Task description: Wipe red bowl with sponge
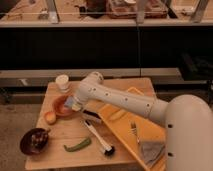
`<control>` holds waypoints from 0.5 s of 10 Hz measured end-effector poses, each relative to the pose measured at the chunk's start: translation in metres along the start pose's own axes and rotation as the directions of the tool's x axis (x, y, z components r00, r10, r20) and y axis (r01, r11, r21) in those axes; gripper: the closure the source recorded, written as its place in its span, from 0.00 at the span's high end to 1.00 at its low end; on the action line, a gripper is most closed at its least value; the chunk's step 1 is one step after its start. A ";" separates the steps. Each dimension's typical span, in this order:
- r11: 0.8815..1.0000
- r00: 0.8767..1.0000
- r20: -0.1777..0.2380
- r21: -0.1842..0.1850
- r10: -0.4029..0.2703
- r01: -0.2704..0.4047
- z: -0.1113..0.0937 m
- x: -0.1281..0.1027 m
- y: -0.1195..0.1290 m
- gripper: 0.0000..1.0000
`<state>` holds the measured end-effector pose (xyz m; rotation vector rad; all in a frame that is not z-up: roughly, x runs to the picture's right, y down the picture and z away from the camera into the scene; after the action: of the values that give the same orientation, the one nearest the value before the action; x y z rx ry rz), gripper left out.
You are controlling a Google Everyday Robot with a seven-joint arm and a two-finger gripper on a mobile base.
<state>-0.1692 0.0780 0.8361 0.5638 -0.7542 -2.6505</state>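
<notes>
The red bowl [61,106] sits on the wooden table [55,152], left of centre. The sponge [75,104], a small pale block with a blue-grey face, is over the bowl's right edge. My gripper [76,105] is at the end of the white arm that reaches in from the right. It is above the bowl's right rim, shut on the sponge. The arm hides the right rim of the bowl.
A white cup [62,82] stands behind the bowl. A small yellow-orange round thing [50,117] lies at its front left. A maroon bowl [34,141], a green pepper [77,145] and a brush [98,138] lie in front. A yellow tray [120,132] at the right holds a fork [134,133] and a grey cloth [151,150].
</notes>
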 end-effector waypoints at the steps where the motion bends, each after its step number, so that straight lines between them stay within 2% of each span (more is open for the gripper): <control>1: 1.000 1.000 0.005 -0.005 0.005 -0.005 0.001 -0.001 0.005 0.00; 5: 1.000 1.000 0.020 -0.016 0.014 -0.014 0.025 0.025 0.042 0.00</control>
<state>-0.1941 0.0447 0.8716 0.5261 -0.7401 -2.6508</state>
